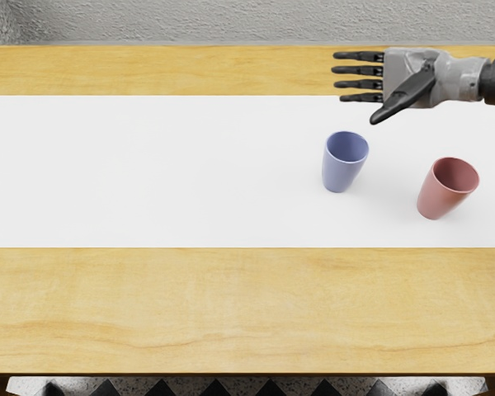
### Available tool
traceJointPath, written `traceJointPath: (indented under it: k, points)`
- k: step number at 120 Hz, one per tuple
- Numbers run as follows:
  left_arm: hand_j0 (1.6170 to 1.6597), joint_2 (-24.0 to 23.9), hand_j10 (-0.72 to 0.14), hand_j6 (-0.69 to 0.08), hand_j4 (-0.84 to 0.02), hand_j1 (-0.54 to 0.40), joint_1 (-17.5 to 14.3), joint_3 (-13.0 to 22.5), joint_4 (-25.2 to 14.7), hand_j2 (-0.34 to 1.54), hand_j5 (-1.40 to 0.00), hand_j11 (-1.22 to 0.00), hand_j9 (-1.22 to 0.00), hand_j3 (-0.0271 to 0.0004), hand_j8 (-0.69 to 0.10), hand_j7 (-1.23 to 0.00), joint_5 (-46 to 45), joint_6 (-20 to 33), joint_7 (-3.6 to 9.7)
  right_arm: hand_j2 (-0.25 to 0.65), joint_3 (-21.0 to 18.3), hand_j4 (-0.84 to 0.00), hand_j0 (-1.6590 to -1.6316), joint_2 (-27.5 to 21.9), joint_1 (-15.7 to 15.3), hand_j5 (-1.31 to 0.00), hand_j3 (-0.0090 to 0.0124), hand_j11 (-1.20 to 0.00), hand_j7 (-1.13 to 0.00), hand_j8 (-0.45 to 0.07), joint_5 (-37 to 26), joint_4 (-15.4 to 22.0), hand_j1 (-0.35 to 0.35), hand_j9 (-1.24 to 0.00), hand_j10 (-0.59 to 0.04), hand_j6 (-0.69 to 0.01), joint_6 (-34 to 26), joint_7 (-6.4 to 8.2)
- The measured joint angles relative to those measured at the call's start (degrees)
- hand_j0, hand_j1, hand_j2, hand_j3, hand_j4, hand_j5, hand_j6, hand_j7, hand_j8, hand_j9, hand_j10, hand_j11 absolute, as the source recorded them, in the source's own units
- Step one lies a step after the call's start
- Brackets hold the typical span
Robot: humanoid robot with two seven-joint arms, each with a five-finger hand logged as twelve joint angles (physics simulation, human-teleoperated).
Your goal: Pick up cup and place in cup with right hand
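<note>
The right robot hand (411, 76) reaches in from the right edge with its fingers spread, straight and pointing leftward, the thumb slanting out toward the near side; it holds nothing. Both cups stand upright on the white strip (148, 173) that runs across the surface (231, 305), well apart from each other. The blue cup (340, 169) lies on the near side of the fingers and thumb tip, its long axis vertical and its mouth up; the red cup (440, 196) stands to its right and a little nearer the front edge. The blue cup looks the closer to the fingers, so it is probably the one to lift. That likely calls for drawing the hand back toward the front edge, lowering it, and closing around the upright wall.
</note>
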Motion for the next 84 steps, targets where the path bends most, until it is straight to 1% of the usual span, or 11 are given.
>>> traceJointPath:
  k: [20, 23, 31, 36, 42, 52, 65, 77, 84]
  points:
    - [1.6580, 0.00, -0.010, -0.010, -0.010, 0.337, 0.01, 0.00, 0.00, 0.00, -0.01, -0.01, -0.01, -0.0001, -0.010, -0.01, 0.00, -0.01, 0.00, 0.001, 0.04, 0.000, -1.6581, 0.94, -0.12, 0.00, 0.0000, 0.00, 0.00, 0.001, -0.89, 0.12, -0.348, 0.00, 0.001, 0.002, -0.60, 0.47]
    - [1.6580, 0.00, -0.010, -0.010, -0.010, 0.337, 0.00, 0.00, 0.00, 0.00, -0.01, -0.01, -0.01, -0.0001, -0.010, -0.01, 0.00, -0.01, 0.00, 0.001, 0.06, 0.000, -1.6581, 1.18, -0.09, 0.00, 0.0000, 0.00, 0.00, 0.001, -3.04, 0.12, -0.348, 0.00, 0.001, 0.002, -1.16, 1.14]
    - [1.6580, 0.00, -0.010, -0.010, -0.010, 0.337, 0.00, -0.01, 0.00, 0.00, -0.01, -0.01, -0.01, -0.0001, -0.010, -0.01, 0.00, -0.01, 0.00, 0.001, 0.09, 0.000, -1.6581, 1.67, 0.24, 0.00, 0.0000, 0.00, 0.00, 0.001, -11.32, 0.15, -0.349, 0.00, 0.001, 0.001, -3.75, 3.25]
    - [1.6580, 0.00, -0.010, -0.010, -0.010, 0.337, 0.00, -0.01, 0.00, 0.00, -0.01, -0.01, -0.01, -0.0001, -0.010, -0.01, 0.00, -0.01, 0.00, 0.001, 0.08, 0.000, -1.6581, 1.85, 0.64, 0.00, 0.0000, 0.00, 0.00, 0.001, -16.34, 0.19, -0.349, 0.00, 0.001, 0.001, -5.17, 4.05]
    - [1.6580, 0.00, -0.010, -0.010, -0.010, 0.337, 0.00, 0.00, 0.01, 0.00, -0.01, -0.01, -0.01, -0.0001, -0.010, -0.01, 0.00, -0.01, 0.00, 0.001, 0.05, 0.000, -1.6581, 2.06, 1.22, 0.00, 0.0000, 0.00, 0.00, 0.001, -21.76, 0.28, -0.349, 0.00, 0.000, 0.001, -6.79, 4.66]
    - [1.6581, 0.00, -0.010, -0.010, -0.010, 0.337, 0.00, -0.01, 0.01, 0.00, -0.01, -0.01, -0.01, -0.0001, -0.010, -0.01, 0.00, -0.01, 0.00, 0.001, -0.34, 0.000, -1.6581, 2.45, 1.92, 0.00, 0.0000, 0.00, 0.00, 0.000, -28.18, 0.46, -0.349, 0.00, 0.000, 0.000, -8.63, 4.95]
    - [1.6581, 0.00, -0.010, -0.010, -0.010, 0.337, 0.00, -0.01, 0.01, 0.00, -0.01, -0.01, -0.01, -0.0001, -0.010, -0.01, 0.00, -0.01, 0.00, 0.001, -0.75, -0.001, -1.6581, 3.71, 1.76, 0.00, 0.0000, 0.00, 0.00, -0.001, -34.17, 0.64, -0.349, 0.00, 0.000, -0.001, -10.70, 5.08]
    - [1.6581, 0.00, -0.010, -0.010, -0.010, 0.337, 0.00, -0.01, 0.01, 0.00, -0.01, -0.01, -0.01, -0.0001, -0.010, -0.01, 0.00, 0.00, 0.00, 0.000, -1.46, -0.001, -1.6581, 5.13, 0.77, 0.00, 0.0000, 0.00, 0.00, -0.001, -37.81, 0.98, -0.349, 0.00, -0.001, -0.001, -13.16, 5.17]
    - [1.6581, 0.00, -0.010, -0.010, -0.010, 0.337, 0.00, -0.01, 0.01, 0.00, -0.01, -0.01, -0.01, -0.0001, -0.010, -0.01, 0.00, -0.01, 0.00, 0.000, -2.20, -0.006, -1.6581, 5.57, 0.27, -0.01, 0.0000, -0.01, -0.01, -0.006, -38.85, 1.96, -0.343, -0.01, -0.006, -0.007, -15.02, 5.24]
